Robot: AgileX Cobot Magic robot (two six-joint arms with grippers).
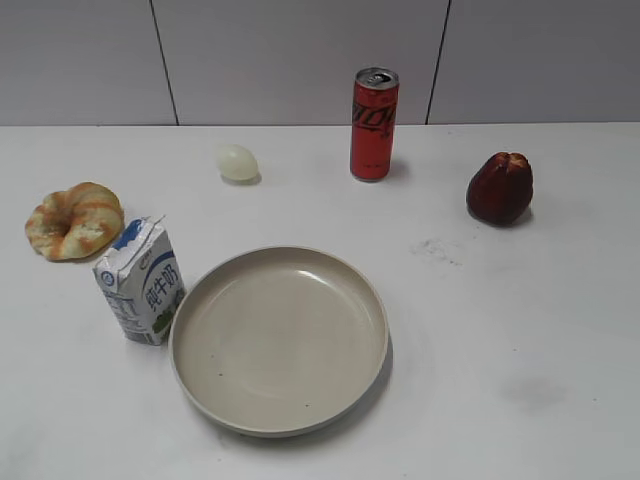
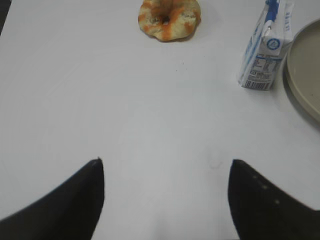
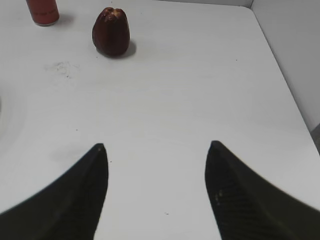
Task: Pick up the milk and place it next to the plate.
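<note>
- The milk [image 1: 140, 281] stands upright, slightly tilted, at the left middle of the exterior view, just beside the plate [image 1: 278, 425] and apparently touching its left rim.
- In the left wrist view it sits at upper right, ahead and to the right of the left gripper [image 2: 166, 192], whose jaws are spread, empty.
- The right gripper [image 3: 156, 185], also spread, faces the red fruit [image 3: 111, 31]; the left arm is nearer.

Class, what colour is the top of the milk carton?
Blue; the milk carton shows it best in the exterior view.
</note>
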